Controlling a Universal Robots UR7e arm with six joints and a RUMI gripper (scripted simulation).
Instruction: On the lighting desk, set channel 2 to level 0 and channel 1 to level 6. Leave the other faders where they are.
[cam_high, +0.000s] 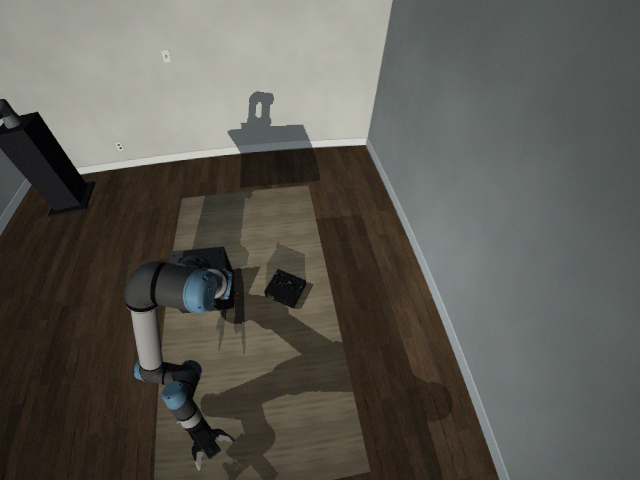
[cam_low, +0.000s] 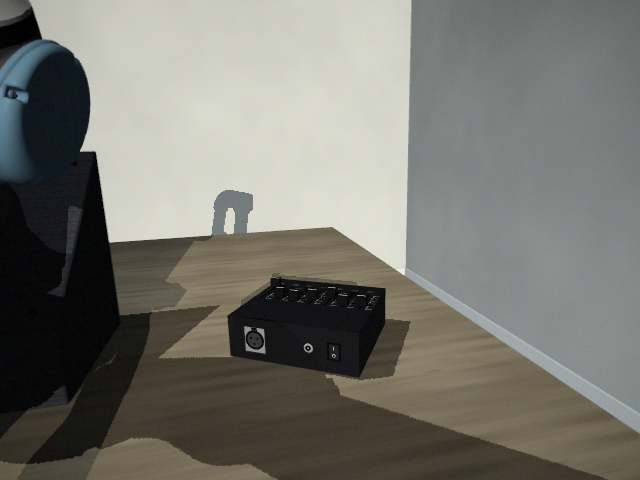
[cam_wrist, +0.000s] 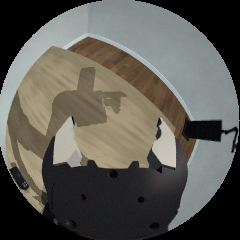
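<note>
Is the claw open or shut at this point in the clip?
Open: the claw has its two fingers spread wide apart, with only the tabletop and shadow visible between them.

Top view high, steeply downward; exterior low, closer; wrist behind fingers; tabletop (cam_high: 279, 217) (cam_low: 289, 253) (cam_wrist: 130, 125) shared.

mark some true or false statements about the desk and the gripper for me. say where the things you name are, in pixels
1. The gripper (cam_high: 211, 452) (cam_wrist: 115, 117) is open. True.
2. The lighting desk (cam_high: 285, 288) (cam_low: 294, 330) (cam_wrist: 20, 178) is between the gripper's fingers. False: it sits on the table (cam_high: 289, 222) (cam_low: 491, 361) (cam_wrist: 45, 70), away from the gripper.
3. The power switch (cam_low: 333, 351) and the round three-pin socket (cam_low: 254, 339) are on the same side of the desk. True.
4. The desk's case is white. False: it is black.
5. The desk stands up on one end. False: it lies flat, faders facing up.
</note>
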